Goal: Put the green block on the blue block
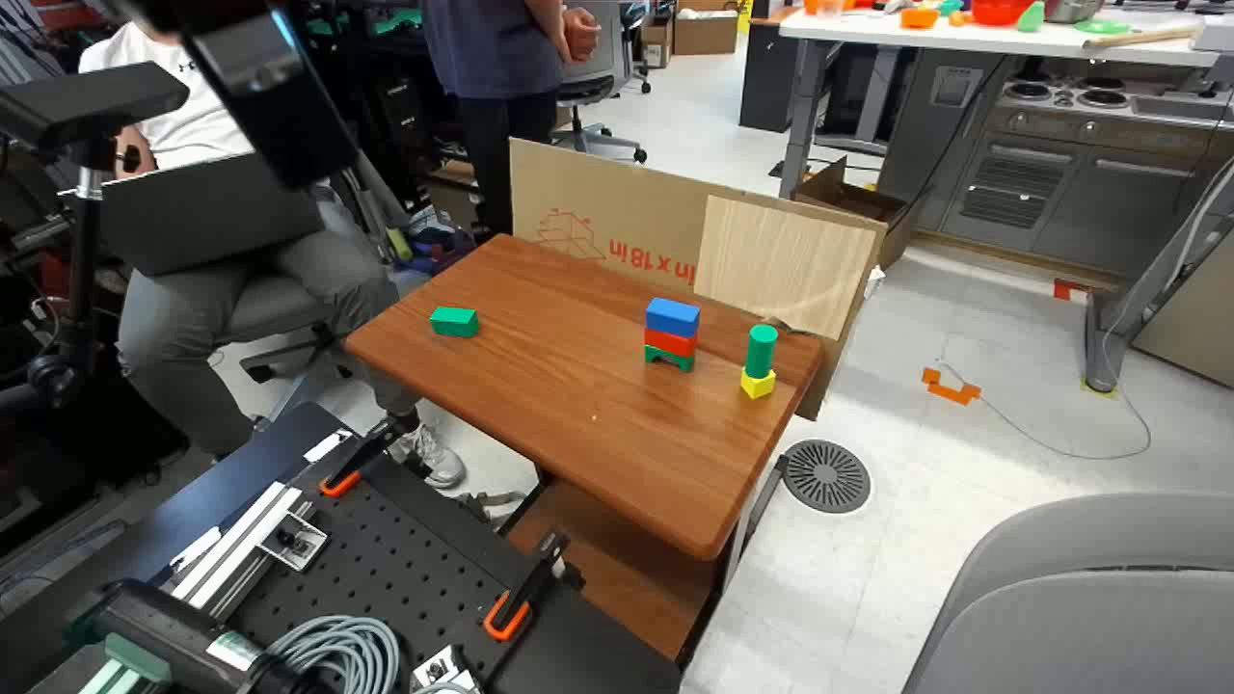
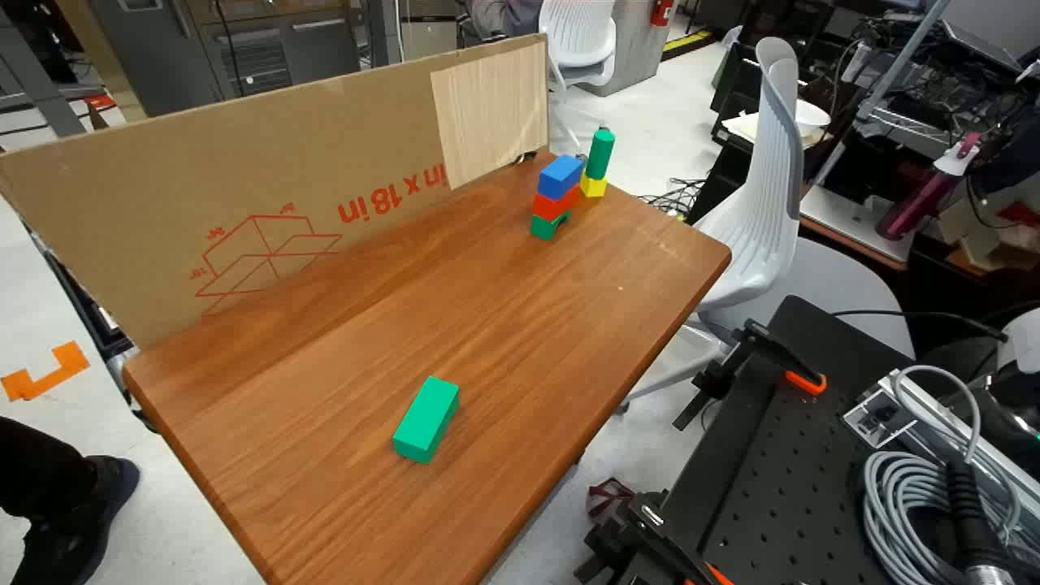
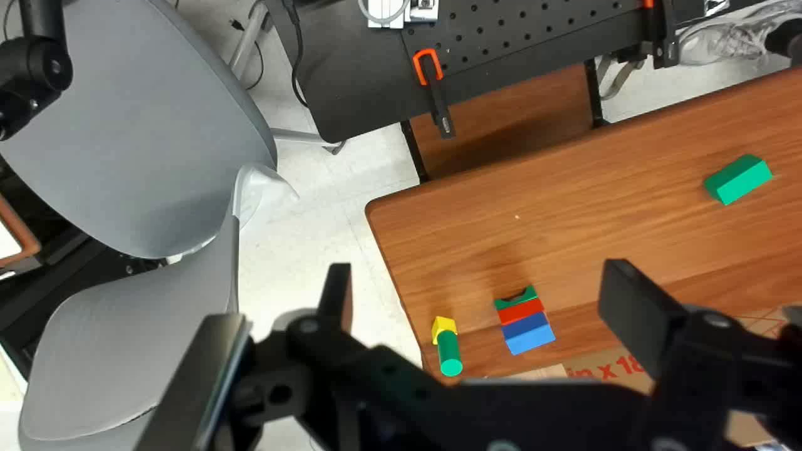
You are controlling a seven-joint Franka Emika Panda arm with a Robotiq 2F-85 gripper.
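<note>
Holding gripper (image 3: 479,282) spread, empty. Should be squaring up to green block (image 2: 426,416), loose on table (image 2: 325,390), pinching across its width, then lowering level onto blue block (image 2: 561,177) atop red block (image 2: 555,205).

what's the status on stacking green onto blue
Gripper open, empty. Green rectangular block lies apart on tabletop. Blue block tops red block and green arch, upper face bare. Green cylinder on yellow block alongside: possible obstacle.
</note>
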